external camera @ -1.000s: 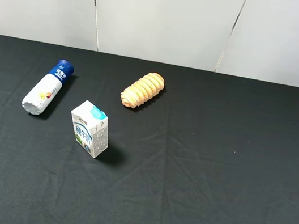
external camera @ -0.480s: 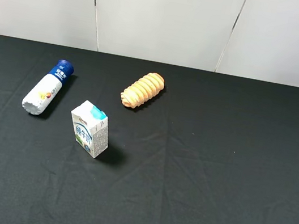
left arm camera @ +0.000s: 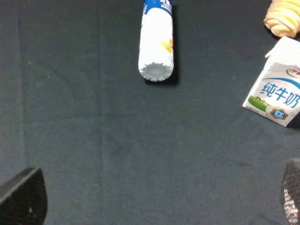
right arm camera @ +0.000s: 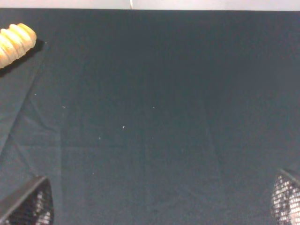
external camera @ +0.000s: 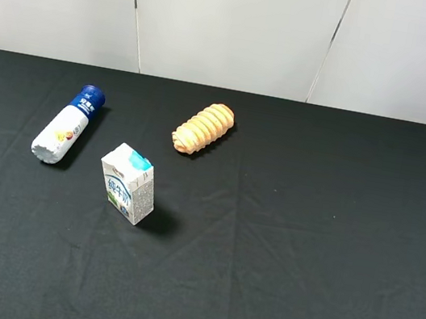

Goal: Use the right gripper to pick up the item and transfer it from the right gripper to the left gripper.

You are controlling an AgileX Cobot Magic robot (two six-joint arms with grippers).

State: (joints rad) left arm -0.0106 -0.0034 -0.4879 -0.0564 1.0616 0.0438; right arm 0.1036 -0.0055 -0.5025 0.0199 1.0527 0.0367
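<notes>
The item, a slim white bottle (external camera: 66,125) with a dark-blue cap, lies on its side at the left of the black table, cap pointing toward the far wall. It also shows in the left wrist view (left arm camera: 157,40), base end nearest the camera. The left gripper (left arm camera: 157,201) is open and empty, its fingertips (left arm camera: 23,199) spread wide, well short of the bottle. The right gripper (right arm camera: 156,201) is open and empty over bare cloth, its fingertips (right arm camera: 28,204) wide apart. Neither gripper shows in the exterior high view.
A white-and-teal milk carton (external camera: 128,184) stands upright right of the bottle, nearer the front; it shows in the left wrist view (left arm camera: 276,86). A ridged golden bread roll (external camera: 203,128) lies further back, near the middle. The black cloth (external camera: 308,225) covers the table up to the white wall.
</notes>
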